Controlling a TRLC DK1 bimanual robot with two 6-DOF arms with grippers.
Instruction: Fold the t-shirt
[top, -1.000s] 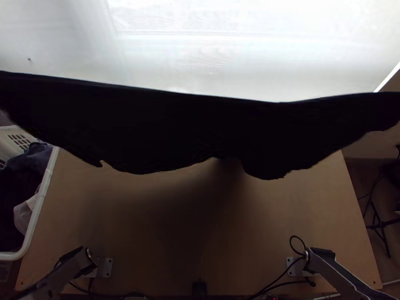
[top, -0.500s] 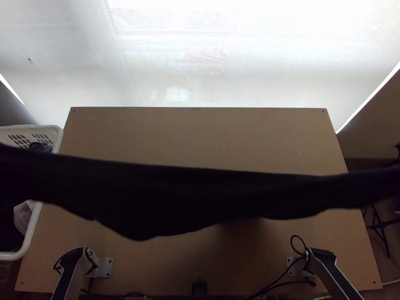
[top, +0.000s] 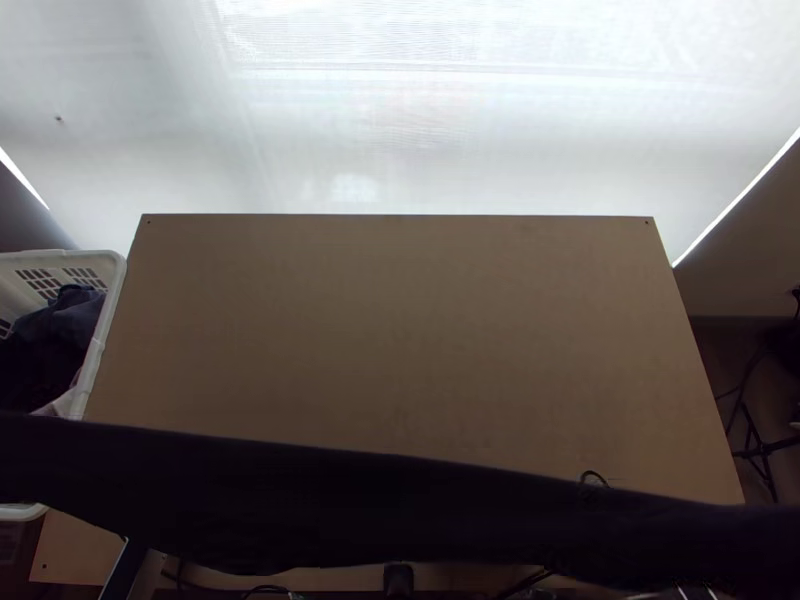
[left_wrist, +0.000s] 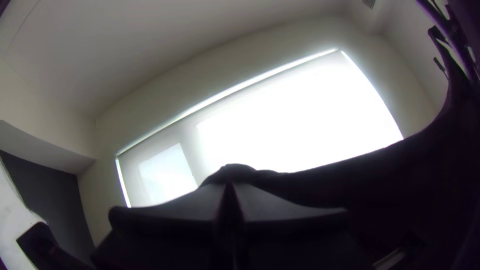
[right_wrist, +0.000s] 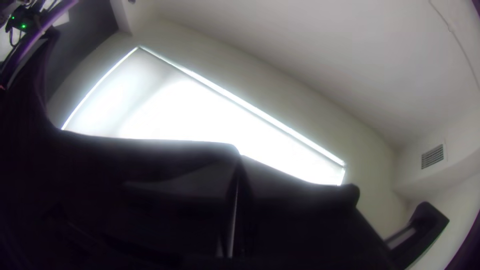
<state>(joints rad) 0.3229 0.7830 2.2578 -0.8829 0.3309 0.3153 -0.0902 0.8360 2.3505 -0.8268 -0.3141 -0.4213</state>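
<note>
The black t-shirt (top: 350, 510) hangs stretched in the air across the lower part of the top view, over the table's near edge and both arms' bases. In the left wrist view my left gripper (left_wrist: 230, 200) is shut on the shirt (left_wrist: 400, 185), which runs off to one side from its fingertips. My right gripper (right_wrist: 239, 175), in the right wrist view, is likewise shut on the shirt (right_wrist: 125, 155), its upper edge drawn taut. How the lower part of the cloth lies is too dark to make out.
The wooden table (top: 400, 330) lies bare beyond the shirt. A white basket (top: 95, 350) with dark and light clothes stands at its left side, partly behind the cloth. A black stand (top: 765, 450) is on the floor at the right.
The held shirt has moved down the top view, from over the table's far edge toward the arms' bases. The far part of the table has come into sight.
</note>
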